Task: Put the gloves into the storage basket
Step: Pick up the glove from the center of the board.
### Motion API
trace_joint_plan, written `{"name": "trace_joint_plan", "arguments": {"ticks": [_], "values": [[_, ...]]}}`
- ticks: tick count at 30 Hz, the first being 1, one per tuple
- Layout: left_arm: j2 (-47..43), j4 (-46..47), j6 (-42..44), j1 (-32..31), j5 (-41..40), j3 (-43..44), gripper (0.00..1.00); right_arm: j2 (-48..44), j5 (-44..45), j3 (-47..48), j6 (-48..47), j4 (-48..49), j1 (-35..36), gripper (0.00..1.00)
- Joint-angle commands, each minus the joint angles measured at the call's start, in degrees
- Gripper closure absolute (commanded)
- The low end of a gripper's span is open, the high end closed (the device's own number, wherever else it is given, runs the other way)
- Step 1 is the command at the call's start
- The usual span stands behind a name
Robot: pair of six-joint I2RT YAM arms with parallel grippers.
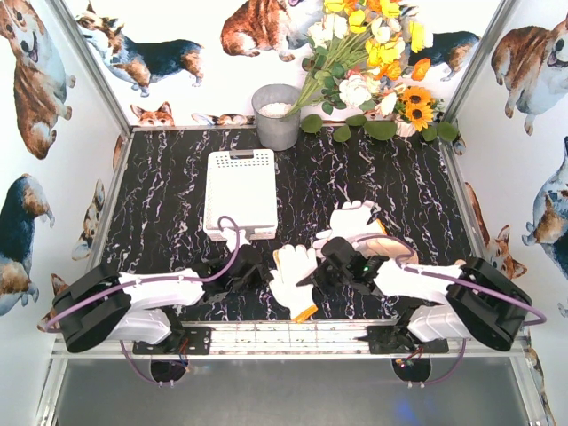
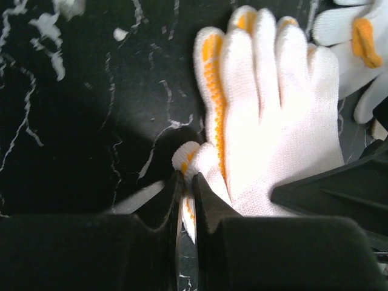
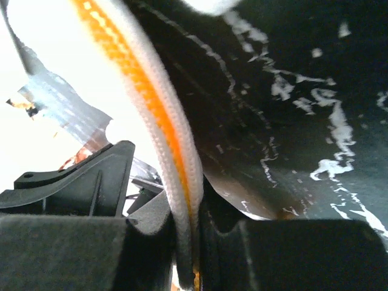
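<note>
– White knit, orange-dotted: the near glove (image 2: 273, 121) lies flat on the black marbled table (image 2: 73, 121), its thumb side pinched tight by the left gripper (image 2: 187, 182).
– And the right gripper (image 3: 189, 212)?
– Clamped on an orange-striped glove edge (image 3: 151, 109); which glove, I cannot tell.
– The storage basket (image 1: 240, 161)?
– At eleven o'clock from the near glove, close by; more gloves (image 1: 355, 222) lie between one and two o'clock

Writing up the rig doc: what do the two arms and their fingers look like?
Left arm and right arm: white middle links, bulky black joint housings. A purple cable loops along each. Fingers are matte black. Small green light near the right wrist.
</note>
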Motion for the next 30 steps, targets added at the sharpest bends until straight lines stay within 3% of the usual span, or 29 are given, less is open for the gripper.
{"name": "trace_joint_plan", "arguments": {"ticks": [1,10,16,24,30], "values": [[-2.17,-1.12,8.82,0.40,-0.38,3.73,1.00,-4.59,2.46,0.29,-2.77,1.28,0.03,1.00],[-9.34,-12.82,15.33,1.76,1.29,13.67,1.00,-15.85,4.04,6.25,-6.82,-7.94,0.03,1.00],[-12.50,-20.30,19.53,6.61,4.72,22.72,1.00,-19.10,6.56,12.74,-8.73,-10.61,-0.25,1.00],[-11.21,-30.37,28.46,16.55,10.82,35.46,1.00,-11.03,6.20,25.73,-15.12,-10.31,-2.62,1.00],[-7.60,-31.07,32.86,27.29,18.69,40.63,1.00,0.54,2.32,35.39,-19.02,-7.80,-5.72,1.00]]}}
